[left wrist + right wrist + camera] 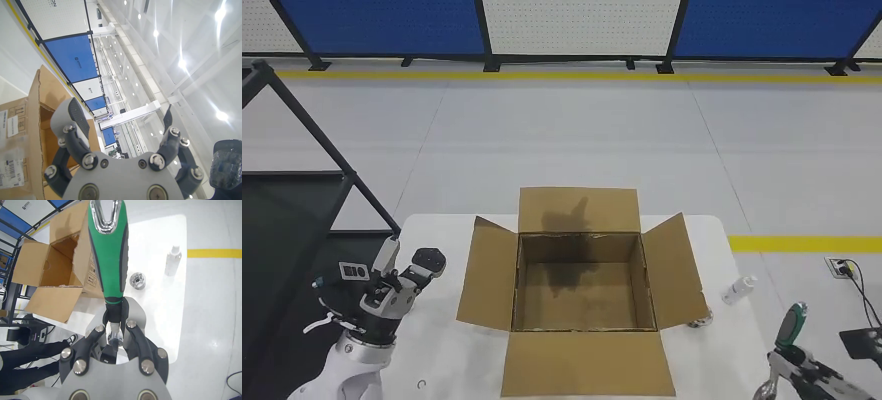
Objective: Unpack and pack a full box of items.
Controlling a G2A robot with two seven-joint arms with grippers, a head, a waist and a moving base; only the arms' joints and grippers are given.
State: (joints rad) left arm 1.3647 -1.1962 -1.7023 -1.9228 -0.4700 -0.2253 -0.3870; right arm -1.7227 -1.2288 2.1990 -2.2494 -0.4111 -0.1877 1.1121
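one cardboard box [587, 365] sits in the middle of the table [442, 345], all four flaps folded out, its brown floor in view; one white bottle [173, 261] stands on the table well to the right of the box, and one small round metal piece [138, 280] lies just beside the box's right flap. left hand [122, 111] is off the box's left side, fingers spread wide, released; right hand [115, 317] is near the table's right front corner, clenched on the neck of one green-handled tool [109, 256], handle pointing away from the hand.
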